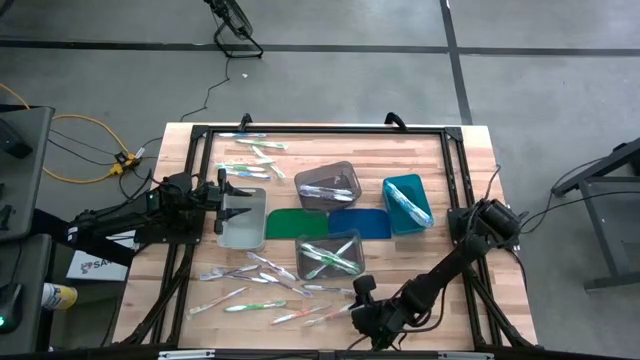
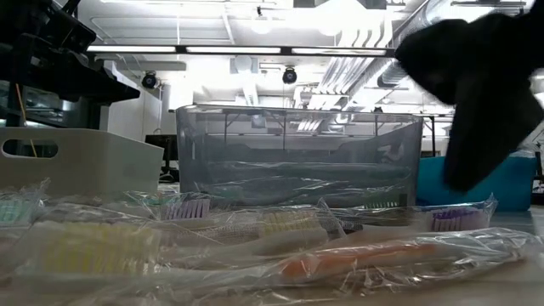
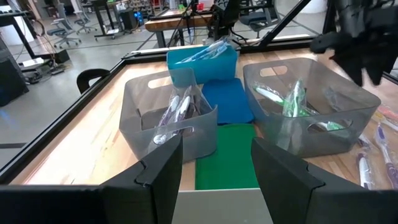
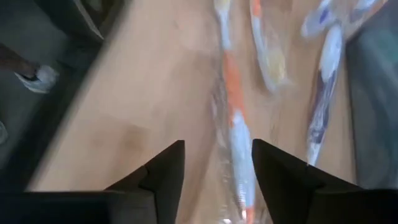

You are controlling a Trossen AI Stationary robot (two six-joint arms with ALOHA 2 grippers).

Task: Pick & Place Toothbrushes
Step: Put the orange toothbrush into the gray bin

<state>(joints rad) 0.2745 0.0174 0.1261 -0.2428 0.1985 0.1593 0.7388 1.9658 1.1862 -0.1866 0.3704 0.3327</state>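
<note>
1. Orange-handled wrapped toothbrush (image 4: pixel 235 118): nearest the right wrist camera, lying on the table (image 1: pixel 470 200) close to its front edge. Its long axis runs straight ahead between the two fingers.
2. Right gripper (image 4: pixel 217 168): fingers spread apart and grasping nothing, poised above that toothbrush. The fingers straddle the handle crosswise, a fitting alignment for a pinch.
3. Loose toothbrushes (image 1: pixel 262 285): many more lie scattered along the front edge, with a smaller group (image 1: pixel 252 150) near the back-left corner.
4. Bins: the clear bin (image 1: pixel 330 256), grey bin (image 1: pixel 328 184) and teal bin (image 1: pixel 407 203) at table centre already hold toothbrushes.
5. Left gripper (image 3: pixel 217 163): fingers released and empty, over the white bin (image 1: pixel 242 217); judged farther from the front-edge pile than the right gripper.
</note>
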